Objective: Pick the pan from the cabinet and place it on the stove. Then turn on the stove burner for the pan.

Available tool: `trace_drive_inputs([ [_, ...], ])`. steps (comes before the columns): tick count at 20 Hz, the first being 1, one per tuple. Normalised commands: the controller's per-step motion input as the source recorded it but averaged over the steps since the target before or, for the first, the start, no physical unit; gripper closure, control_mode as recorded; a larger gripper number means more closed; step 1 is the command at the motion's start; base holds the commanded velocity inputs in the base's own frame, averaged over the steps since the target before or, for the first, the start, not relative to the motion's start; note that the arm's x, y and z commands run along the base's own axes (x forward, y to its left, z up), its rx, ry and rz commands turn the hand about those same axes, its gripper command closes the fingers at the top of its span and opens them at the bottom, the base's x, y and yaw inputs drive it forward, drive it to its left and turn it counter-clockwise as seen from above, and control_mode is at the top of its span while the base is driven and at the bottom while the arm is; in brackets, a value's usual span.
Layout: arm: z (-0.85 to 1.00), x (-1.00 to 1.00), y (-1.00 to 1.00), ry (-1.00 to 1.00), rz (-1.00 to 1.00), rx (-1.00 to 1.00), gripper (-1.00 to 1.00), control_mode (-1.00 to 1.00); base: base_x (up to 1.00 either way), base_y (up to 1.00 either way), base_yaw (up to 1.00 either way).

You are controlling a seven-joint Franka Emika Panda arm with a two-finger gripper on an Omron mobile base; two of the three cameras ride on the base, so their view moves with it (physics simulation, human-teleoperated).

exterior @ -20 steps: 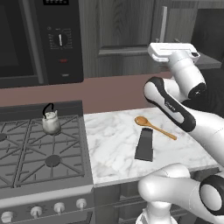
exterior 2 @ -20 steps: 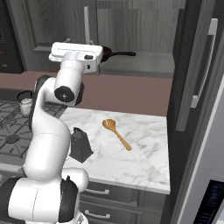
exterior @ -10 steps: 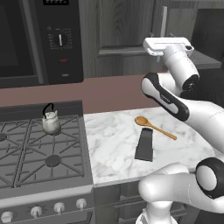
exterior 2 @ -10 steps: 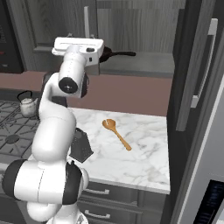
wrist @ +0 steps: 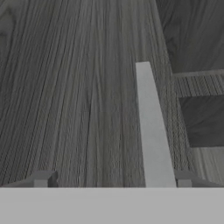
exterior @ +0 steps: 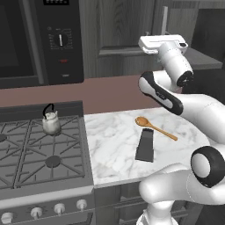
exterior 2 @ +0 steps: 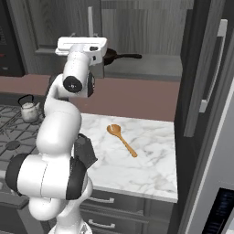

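The pan [exterior 2: 111, 56] is a dark round skillet on the grey shelf of the cabinet [exterior 2: 146, 27], with its thin black handle pointing right. Its left part is hidden behind my hand. My gripper [exterior 2: 80, 44] is raised to shelf height just left of the pan. In the left base view the gripper [exterior: 154, 43] is up against the cabinet [exterior: 123, 26]. In the hand view the gripper [wrist: 113, 180] is open and empty, facing a wood-grain door with a silver bar handle [wrist: 151, 131] close ahead. The stove [exterior: 26, 154] lies low at the left, with its knobs [exterior: 58, 208] along the front.
A small silver kettle [exterior: 51, 122] stands on the stove's back right burner. A wooden spoon [exterior: 154, 127] and a dark box grater are on the marble counter [exterior: 110, 145]. The black microwave [exterior: 39, 39] hangs above the stove. An open cabinet door [exterior 2: 203, 68] stands at the right.
My hand has risen a little and swung left toward the cabinet front. Its fingers have stayed open, and the pan has not moved.
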Motion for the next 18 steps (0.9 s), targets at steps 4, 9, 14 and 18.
trace_drive_inputs([
  [4, 0.00, 0.22, 0.13, 0.02, 0.00, -0.03, 1.00, -1.00, 0.00, 0.00, 0.00],
  [9, 0.00, 0.26, 0.24, 0.06, 0.00, -0.06, 1.00, -1.00, 0.00, 0.00, 0.00],
  [14, 0.00, 0.07, 0.16, 0.03, 0.00, -0.05, 1.00, -1.00, 0.00, 0.00, 0.00],
  [18, 0.00, -0.03, 0.20, 0.00, 0.00, -0.07, 1.00, -1.00, 0.00, 0.00, 0.00],
])
